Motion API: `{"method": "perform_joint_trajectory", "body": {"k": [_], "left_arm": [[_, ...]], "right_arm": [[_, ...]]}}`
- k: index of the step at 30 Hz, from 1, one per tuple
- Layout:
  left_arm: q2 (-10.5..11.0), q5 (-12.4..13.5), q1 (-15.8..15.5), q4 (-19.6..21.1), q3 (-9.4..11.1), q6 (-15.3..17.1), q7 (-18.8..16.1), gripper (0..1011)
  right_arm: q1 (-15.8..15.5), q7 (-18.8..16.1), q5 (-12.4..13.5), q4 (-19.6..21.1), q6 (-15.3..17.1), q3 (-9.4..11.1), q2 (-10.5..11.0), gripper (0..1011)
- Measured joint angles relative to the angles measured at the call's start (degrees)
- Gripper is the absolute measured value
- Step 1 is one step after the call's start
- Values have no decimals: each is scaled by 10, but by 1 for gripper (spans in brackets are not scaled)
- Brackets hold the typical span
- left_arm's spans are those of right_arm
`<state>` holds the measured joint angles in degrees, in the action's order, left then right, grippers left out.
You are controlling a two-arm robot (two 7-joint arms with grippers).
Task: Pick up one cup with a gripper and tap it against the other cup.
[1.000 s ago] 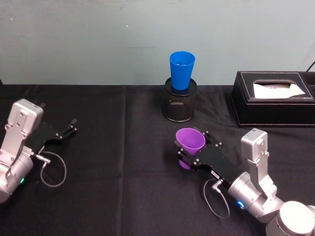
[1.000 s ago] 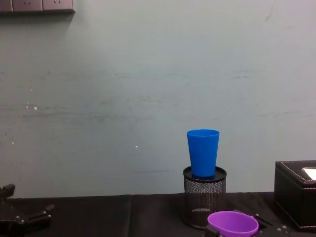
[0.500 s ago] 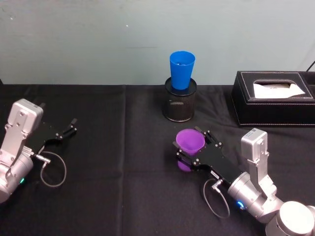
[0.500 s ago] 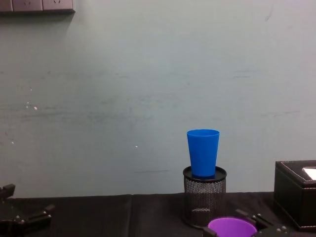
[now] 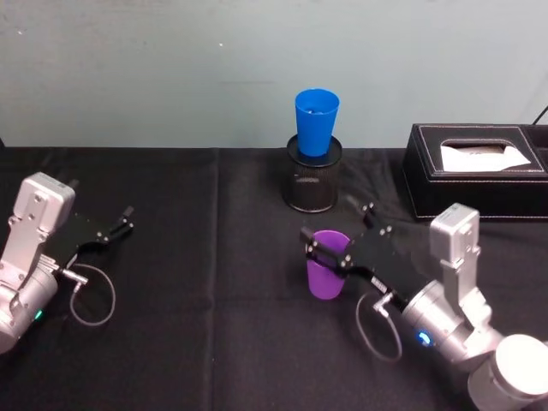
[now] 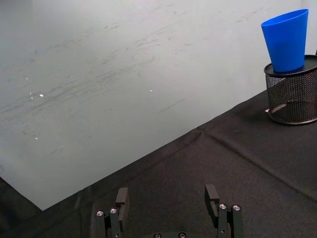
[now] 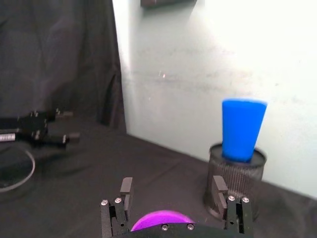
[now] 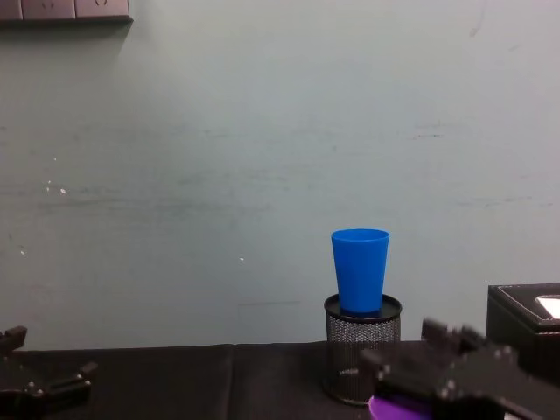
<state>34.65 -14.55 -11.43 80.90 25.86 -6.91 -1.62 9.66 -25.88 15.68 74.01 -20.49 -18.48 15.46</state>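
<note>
- Purple cup [image 5: 325,272] stands upright on the black tablecloth [image 5: 214,282], near the table's middle, at about 6 o'clock from the blue cup [image 5: 316,122].
- Right gripper [image 5: 336,238] reaches in from 4 o'clock; its fingers [image 5: 318,248] straddle the rim, spread wider than the cup. I cannot tell whether either pad touches the wall, so no firm hold is evident.
- Left gripper [image 5: 126,217] sits parked at 9 o'clock, fingers apart, holding nothing.
- Risk: the smooth, tapered wall may slip downward out of a high pinch, or one finger arriving first may tip the light cup.
- Risk: the blue cup sits on top of an upturned black mesh holder [image 5: 312,184]; a hard tap could topple both.
- Looks: glossy purple plastic, wide rim, narrower base, apparently empty.
</note>
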Motion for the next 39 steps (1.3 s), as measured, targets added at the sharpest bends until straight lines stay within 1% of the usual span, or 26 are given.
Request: {"method": "perform_joint_trajectory", "body": {"k": [1, 4, 6, 7, 9, 10, 11, 12, 13, 14, 15, 18, 24, 31, 34, 39], "left_arm": [[0, 0, 0, 0, 0, 0, 0, 1000], [0, 0, 0, 0, 0, 0, 0, 1000], [0, 0, 0, 0, 0, 0, 0, 1000], [0, 0, 0, 0, 0, 0, 0, 1000], [0, 0, 0, 0, 0, 0, 0, 1000], [0, 0, 0, 0, 0, 0, 0, 1000], [0, 0, 0, 0, 0, 0, 0, 1000], [0, 0, 0, 0, 0, 0, 0, 1000], [0, 0, 0, 0, 0, 0, 0, 1000], [0, 0, 0, 0, 0, 0, 0, 1000], [0, 0, 0, 0, 0, 0, 0, 1000], [0, 0, 0, 0, 0, 0, 0, 1000], [0, 0, 0, 0, 0, 0, 0, 1000], [0, 0, 0, 0, 0, 0, 0, 1000], [0, 0, 0, 0, 0, 0, 0, 1000], [0, 0, 0, 0, 0, 0, 0, 1000]], "right_arm": [[-1, 1, 0, 6, 4, 1, 1, 1002], [-8, 12, 0, 53, 32, 13, 10, 1003], [-11, 19, 0, 70, 42, 18, 14, 1002], [-16, 29, -3, 87, 52, 24, 17, 1002], [-22, 46, -10, 105, 65, 30, 19, 1003], [-33, 77, -24, 130, 85, 43, 19, 1002], [-33, 77, -24, 130, 85, 43, 19, 1003], [-40, 98, -32, 143, 104, 52, 19, 1003], [-45, 128, -43, 146, 131, 63, 15, 1002], [-45, 128, -43, 146, 131, 63, 15, 1003], [-47, 149, -51, 146, 153, 72, 10, 1002], [-47, 165, -59, 142, 177, 81, 2, 1003], [-47, 174, -68, 138, 198, 89, -9, 1003], [-44, 189, -84, 129, 229, 99, -26, 1003], [-42, 190, -89, 121, 239, 102, -32, 1003], [-39, 189, -93, 113, 244, 105, -38, 1003]]}}
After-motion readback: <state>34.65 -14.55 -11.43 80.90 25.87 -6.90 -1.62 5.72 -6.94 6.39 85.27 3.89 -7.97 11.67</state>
